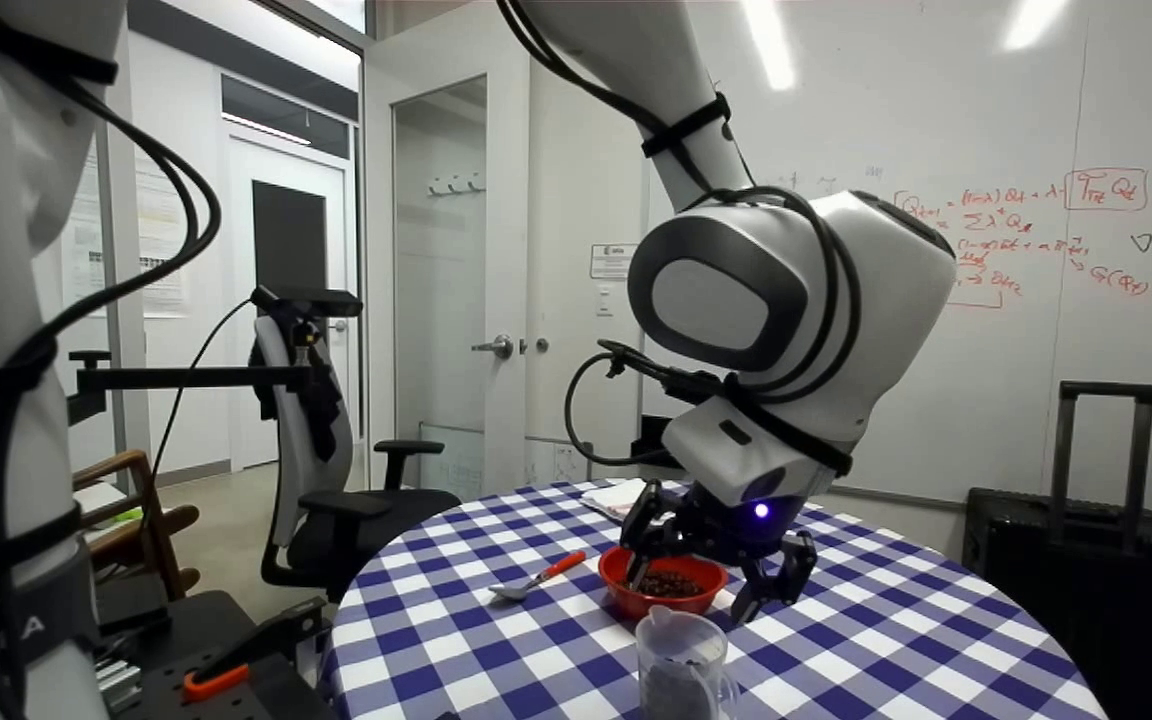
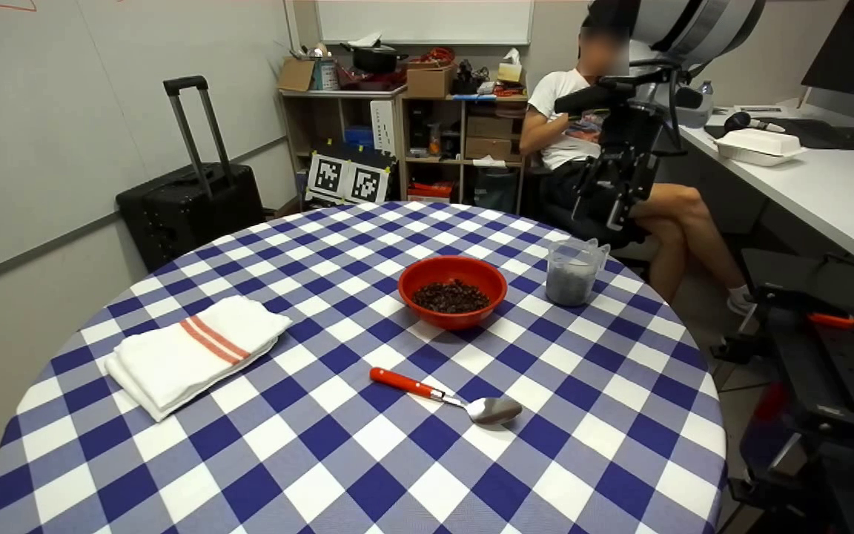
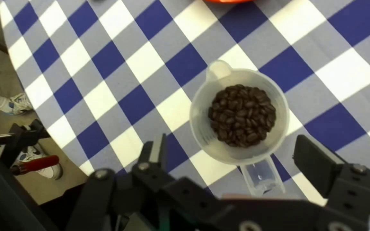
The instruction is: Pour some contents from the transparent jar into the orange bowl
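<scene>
The transparent jar stands upright on the table with dark brown beans inside. It also shows in both exterior views. In the wrist view its spout points away from my gripper and its clear handle points toward it. The orange bowl sits near the jar with dark beans in it, and it also shows in an exterior view. Only its edge shows in the wrist view. My gripper is open and empty, above the jar's handle side, apart from the jar.
A spoon with a red-orange handle lies near the bowl. A folded white towel with red stripes lies farther off on the checked tablecloth. A person sits beyond the table edge. A black suitcase stands by the whiteboard.
</scene>
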